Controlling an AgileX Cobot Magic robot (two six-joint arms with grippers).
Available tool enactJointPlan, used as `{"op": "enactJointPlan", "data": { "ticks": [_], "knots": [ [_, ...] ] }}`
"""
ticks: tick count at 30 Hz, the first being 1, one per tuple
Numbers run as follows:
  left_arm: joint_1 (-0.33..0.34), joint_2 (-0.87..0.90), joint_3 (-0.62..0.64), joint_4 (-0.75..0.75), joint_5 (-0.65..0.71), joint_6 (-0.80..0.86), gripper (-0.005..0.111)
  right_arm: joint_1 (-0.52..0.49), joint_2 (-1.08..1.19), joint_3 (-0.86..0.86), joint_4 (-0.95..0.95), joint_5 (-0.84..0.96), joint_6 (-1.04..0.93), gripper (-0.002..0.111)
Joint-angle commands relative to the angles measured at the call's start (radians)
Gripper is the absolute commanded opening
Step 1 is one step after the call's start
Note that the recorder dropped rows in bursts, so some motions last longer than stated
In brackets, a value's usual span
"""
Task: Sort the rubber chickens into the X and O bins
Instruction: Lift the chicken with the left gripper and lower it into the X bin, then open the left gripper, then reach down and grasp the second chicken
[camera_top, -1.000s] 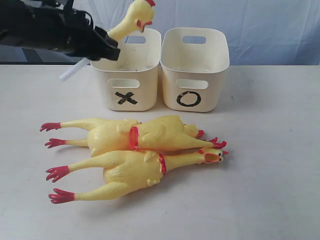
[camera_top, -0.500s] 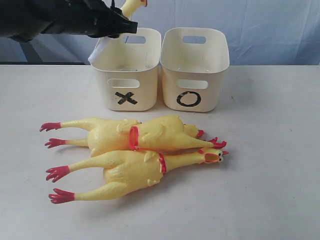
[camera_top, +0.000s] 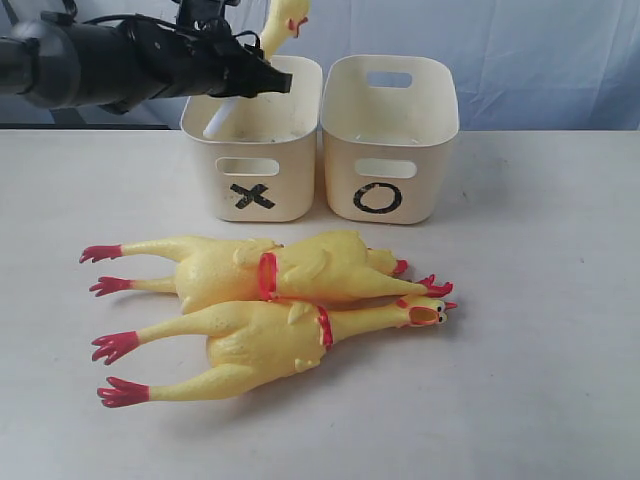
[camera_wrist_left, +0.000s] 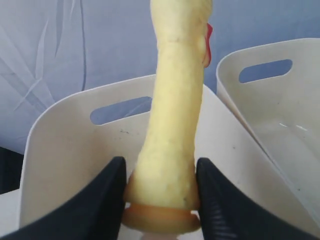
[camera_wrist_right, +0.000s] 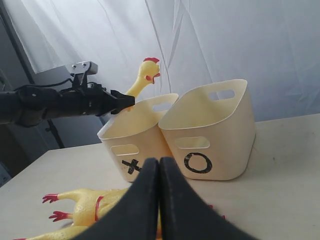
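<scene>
Left end effector (camera_wrist_left: 160, 170) clasps small chicken (camera_wrist_left: 175, 100) over X bin (camera_top: 250, 165); right end effector (camera_wrist_right: 159, 165) clenched

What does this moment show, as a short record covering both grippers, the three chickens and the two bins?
left gripper: shut on the small chicken, above the X bin
right gripper: shut, holding nothing
small chicken: head up, not yet dropped
long chickens: two, lying side by side and touching on the table, in front of the bins
O bin: beside the X bin, no chicken seen inside
</scene>
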Motion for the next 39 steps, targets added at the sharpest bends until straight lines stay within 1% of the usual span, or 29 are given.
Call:
{"op": "enactJointPlan", "data": {
  "ticks": [1,3,6,8,16,19,24,32,39],
  "knots": [
    [-0.005,0.032,-0.009,-0.001,-0.096,-0.003,0.000,0.002,0.006,-0.005,-0.002,0.007,-0.005,0.000],
    [-0.005,0.041,-0.009,0.021,-0.109,-0.003,0.000,0.002,0.006,-0.005,-0.002,0.007,-0.005,0.000],
    [-0.005,0.057,-0.009,0.030,-0.083,-0.003,0.000,0.002,0.006,-0.005,-0.002,0.007,-0.005,0.000],
    [-0.005,0.072,-0.009,0.035,-0.073,-0.003,0.003,0.002,0.006,-0.005,-0.002,0.007,-0.005,0.000],
    [-0.003,0.087,-0.009,0.025,-0.073,-0.004,0.036,0.002,0.006,-0.005,-0.002,0.007,-0.005,0.000],
    [-0.003,0.087,-0.009,0.025,-0.077,-0.004,0.043,0.002,0.006,-0.005,-0.002,0.007,-0.005,0.000],
    [-0.003,0.087,-0.009,0.025,-0.075,-0.004,0.048,0.002,0.006,-0.005,-0.002,0.007,-0.005,0.000],
    [-0.003,0.081,-0.009,0.020,-0.070,-0.004,0.067,0.002,0.006,-0.005,-0.002,0.007,-0.005,0.000],
    [-0.003,0.030,-0.009,0.032,-0.044,-0.002,0.068,0.002,0.006,-0.005,-0.002,0.004,-0.005,0.000]
  ]
}}
